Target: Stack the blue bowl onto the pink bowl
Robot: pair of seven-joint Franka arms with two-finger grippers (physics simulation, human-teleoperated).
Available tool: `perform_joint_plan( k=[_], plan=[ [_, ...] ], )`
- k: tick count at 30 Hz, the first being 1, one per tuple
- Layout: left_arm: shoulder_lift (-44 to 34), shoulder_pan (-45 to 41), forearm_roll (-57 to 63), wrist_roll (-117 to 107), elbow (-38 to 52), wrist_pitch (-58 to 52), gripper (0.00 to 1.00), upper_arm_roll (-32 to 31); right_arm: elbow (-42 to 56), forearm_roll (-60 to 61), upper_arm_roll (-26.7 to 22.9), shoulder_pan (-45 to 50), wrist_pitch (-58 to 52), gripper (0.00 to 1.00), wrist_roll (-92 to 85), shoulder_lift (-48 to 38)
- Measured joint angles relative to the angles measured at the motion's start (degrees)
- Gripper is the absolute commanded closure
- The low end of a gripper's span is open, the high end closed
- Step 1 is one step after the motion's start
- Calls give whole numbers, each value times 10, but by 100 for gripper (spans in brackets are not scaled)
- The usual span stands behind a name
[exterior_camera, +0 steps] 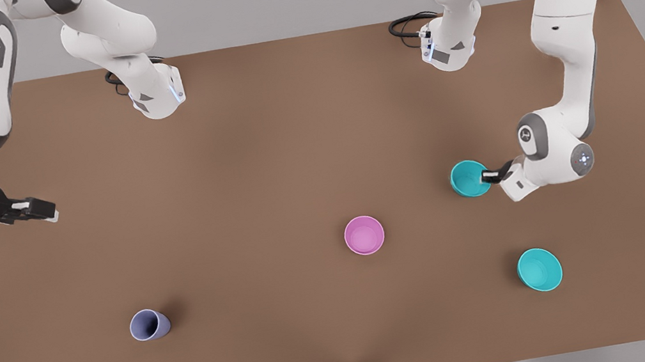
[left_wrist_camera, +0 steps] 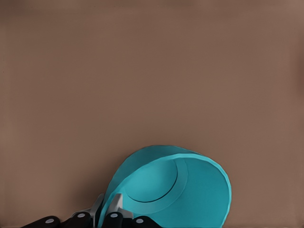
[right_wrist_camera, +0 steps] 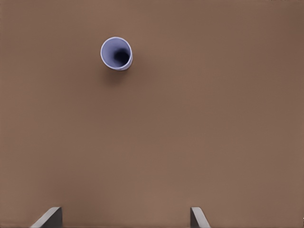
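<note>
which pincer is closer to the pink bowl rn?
Left. The left pincer, gripping the blue bowl rim, is nearer the pink bowl; the right pincer waits open across the table.

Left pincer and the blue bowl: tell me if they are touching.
Touching. In the left wrist view the left pincer has a finger on either side of the blue bowl rim, pinching its wall; the front view agrees.

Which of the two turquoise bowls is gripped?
The small round turquoise plastic bowl farther up the front view; the left gripper clamps its rim. The other turquoise bowl sits alone.
</note>
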Motion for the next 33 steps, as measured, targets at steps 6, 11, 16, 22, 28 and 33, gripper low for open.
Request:
perform_joint_plan(
  k=[6, 11, 16, 22, 28, 33],
  plan=[
    [155, -126, 59, -85, 405, -141, 79, -1, 6, -6, 0, 3, 0, 0, -30, 8],
    [247, -215, 72, -200, 533, -213, 79, -1, 6, -8, 0, 7, 1, 0, -47, 10],
    [277, -253, 67, -297, 540, -241, 79, -1, 6, -9, 0, 9, 1, 0, -61, 10],
    [299, -264, 56, -385, 540, -217, 79, -10, 6, -15, 0, 15, 1, 0, -73, 11],
    [305, -268, 52, -447, 539, -189, 79, -16, 6, -17, 0, 15, 1, 0, -81, 13],
    [306, -267, 51, -486, 532, -182, 79, -27, 6, -17, 0, 15, 1, 0, -86, 13]
  ],
)
